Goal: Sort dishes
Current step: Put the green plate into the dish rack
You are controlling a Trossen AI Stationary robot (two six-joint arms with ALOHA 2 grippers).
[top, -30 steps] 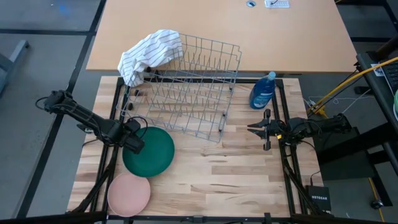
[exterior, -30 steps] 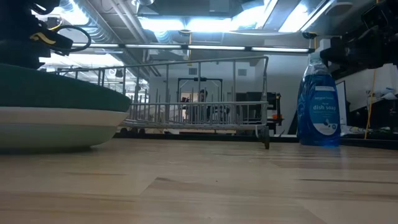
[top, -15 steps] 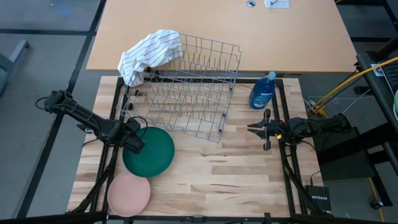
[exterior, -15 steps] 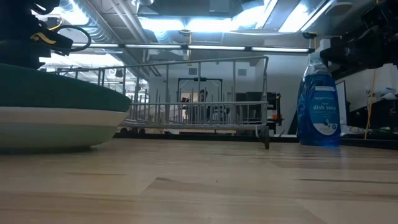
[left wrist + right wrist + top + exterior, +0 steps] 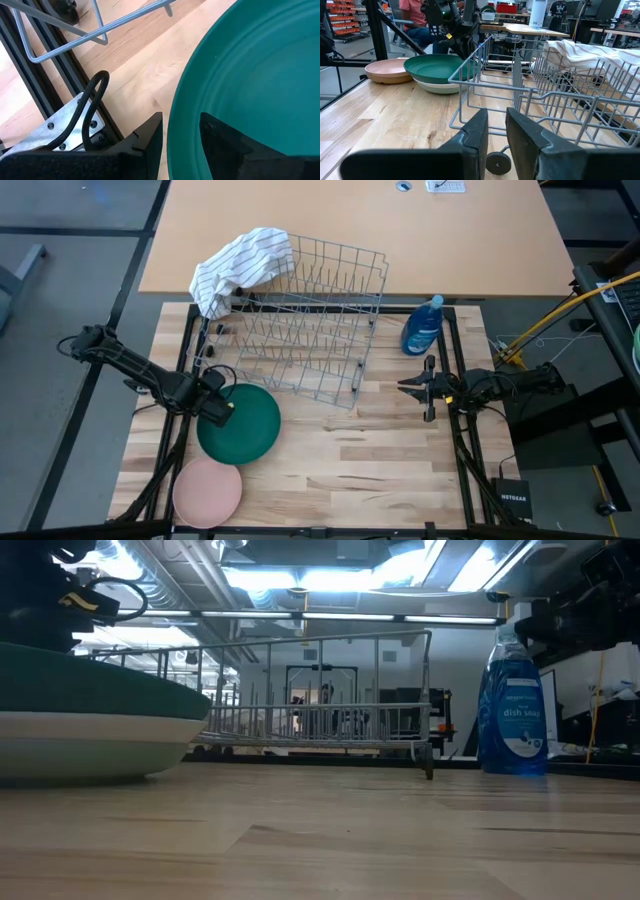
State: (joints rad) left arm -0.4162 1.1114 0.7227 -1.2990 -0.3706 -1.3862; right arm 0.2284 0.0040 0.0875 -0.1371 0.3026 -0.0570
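Dishes: the dark green plate (image 5: 241,423) sits on top of a white plate (image 5: 90,745), whose rim shows beneath it in the low view; the stack lies on the wooden table (image 5: 380,465) just in front of the wire rack (image 5: 300,320), at its left corner; a pink plate (image 5: 207,491) lies just beside the stack, nearer the table's front edge
Left gripper (image 5: 222,408): at the green plate's left rim; in the left wrist view its fingers (image 5: 150,137) stand apart with the rim running between them, one outside and one over the plate's inside; not yet closed on it
Key relation: the rim already lies in the jaw gap, so the grasp looks to need only a closing, not a reach
Right gripper (image 5: 412,388): waits well apart, on the table's right side near the blue bottle (image 5: 423,326); fingers (image 5: 470,135) apart and empty, facing the rack
Nearer arm: the left, by far
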